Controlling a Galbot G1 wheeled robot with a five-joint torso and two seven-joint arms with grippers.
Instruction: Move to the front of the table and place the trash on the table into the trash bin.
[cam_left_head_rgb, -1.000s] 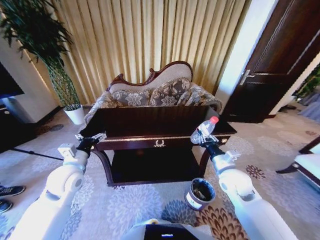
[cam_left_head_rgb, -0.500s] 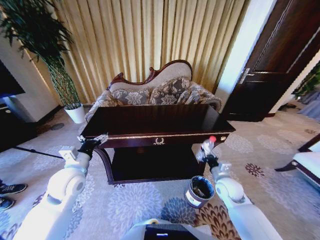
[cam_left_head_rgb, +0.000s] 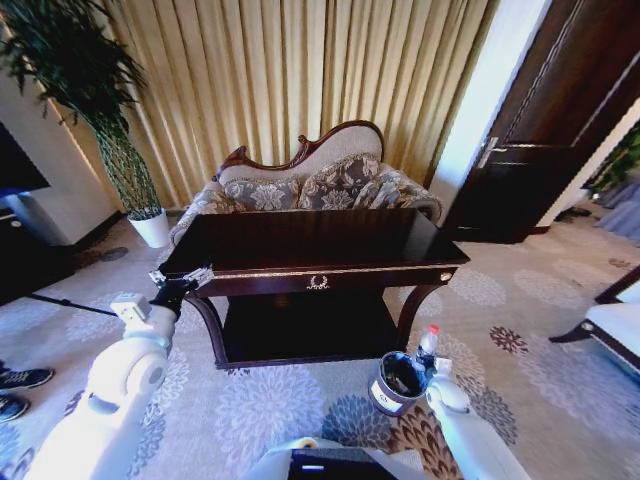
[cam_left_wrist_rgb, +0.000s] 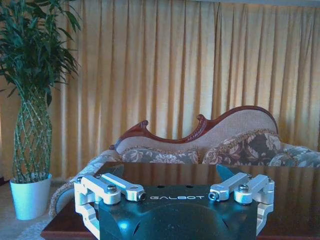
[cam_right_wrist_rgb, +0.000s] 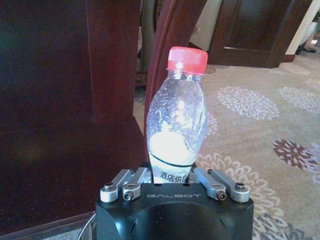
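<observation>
Lowered from the worktop's (cam_left_head_rgb: 300, 240) front right corner, right tool (cam_left_head_rgb: 428, 362) grips the bottle (cam_left_head_rgb: 428, 343) upright, just beside the trash bin (cam_left_head_rgb: 398, 384). Left tool (cam_left_head_rgb: 183, 279) hangs wide at the front left corner.

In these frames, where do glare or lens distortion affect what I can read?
Head view: wide-angle bending curves the door and curtains; the table top mirrors the sofa. Left wrist view: warm backlit curtains, the tabletop reflecting them beyond the left gripper. Right wrist view: the bottle sharp, its label partly hidden.
</observation>
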